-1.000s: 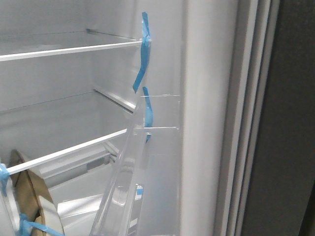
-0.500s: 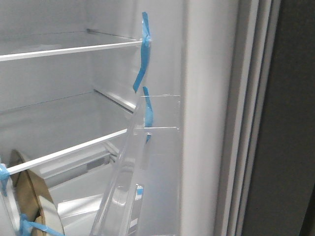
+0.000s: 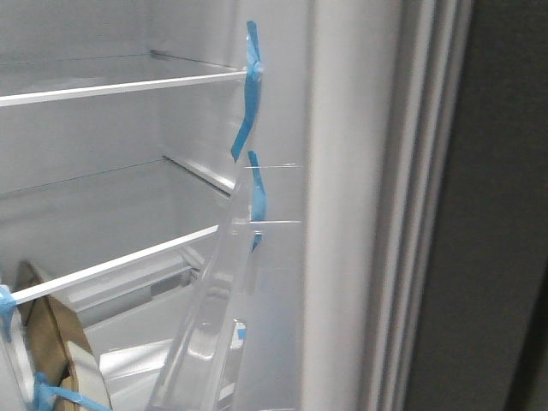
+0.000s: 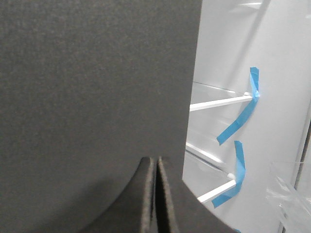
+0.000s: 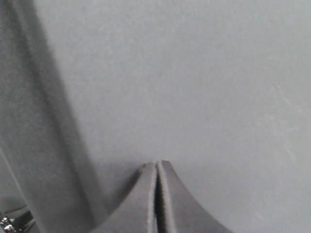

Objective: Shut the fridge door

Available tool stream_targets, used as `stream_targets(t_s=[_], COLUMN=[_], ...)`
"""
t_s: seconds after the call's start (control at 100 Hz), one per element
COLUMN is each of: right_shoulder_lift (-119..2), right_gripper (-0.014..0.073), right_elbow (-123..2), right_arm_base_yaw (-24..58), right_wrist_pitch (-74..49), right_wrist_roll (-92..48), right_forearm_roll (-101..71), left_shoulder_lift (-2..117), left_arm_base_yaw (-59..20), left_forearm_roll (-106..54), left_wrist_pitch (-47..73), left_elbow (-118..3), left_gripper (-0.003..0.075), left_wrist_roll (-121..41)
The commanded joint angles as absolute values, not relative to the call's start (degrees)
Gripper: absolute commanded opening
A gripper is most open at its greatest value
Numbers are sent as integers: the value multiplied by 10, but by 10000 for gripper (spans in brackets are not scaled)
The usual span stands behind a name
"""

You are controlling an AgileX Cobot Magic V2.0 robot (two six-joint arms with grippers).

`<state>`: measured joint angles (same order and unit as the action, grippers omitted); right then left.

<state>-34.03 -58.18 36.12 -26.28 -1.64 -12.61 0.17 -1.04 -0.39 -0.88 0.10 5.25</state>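
Observation:
The fridge door [image 3: 342,214] stands ajar at the right of the front view, with its white lining, ribbed seal [image 3: 411,214] and dark grey outer face [image 3: 492,257]. A clear door bin [image 3: 248,325] hangs on the lining. My right gripper [image 5: 156,164] is shut and empty, its tips at a matte grey panel [image 5: 194,73] that fills the right wrist view. My left gripper [image 4: 156,159] is shut and empty, its tips against a dark grey panel [image 4: 87,87] that shows no white lining. Neither gripper shows in the front view.
The fridge interior [image 3: 103,171] has white-edged glass shelves [image 3: 128,86], with blue tape [image 3: 248,103] at their ends. A round cardboard-coloured object [image 3: 60,351] bound with blue tape sits at the lower left. The shelves and tape also show in the left wrist view [image 4: 238,116].
The door's white lining, seal and clear bin have shifted left in the front view. The door has swung closer to the fridge body.

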Motion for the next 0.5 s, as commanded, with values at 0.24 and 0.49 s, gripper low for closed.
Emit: stream_targets(t_s=[0.24,0.49], right_shoulder_lift=[-409,-493], right_gripper=[-76,-76], right_elbow=[-604,-659], right_arm_base_yaw=[399,408], right_wrist_pitch=[-165,-165], right_wrist_roll=[-23,-23], right_forearm_roll=[-132,-129], left_shoulder_lift=[13,13], left_arm_base_yaw=[-13,-13], left_forearm_roll=[-5,-5], left_wrist_pitch=[-53,-53], left_elbow=[17,17], left_gripper=[-21,-21], left_wrist_roll=[55,55])
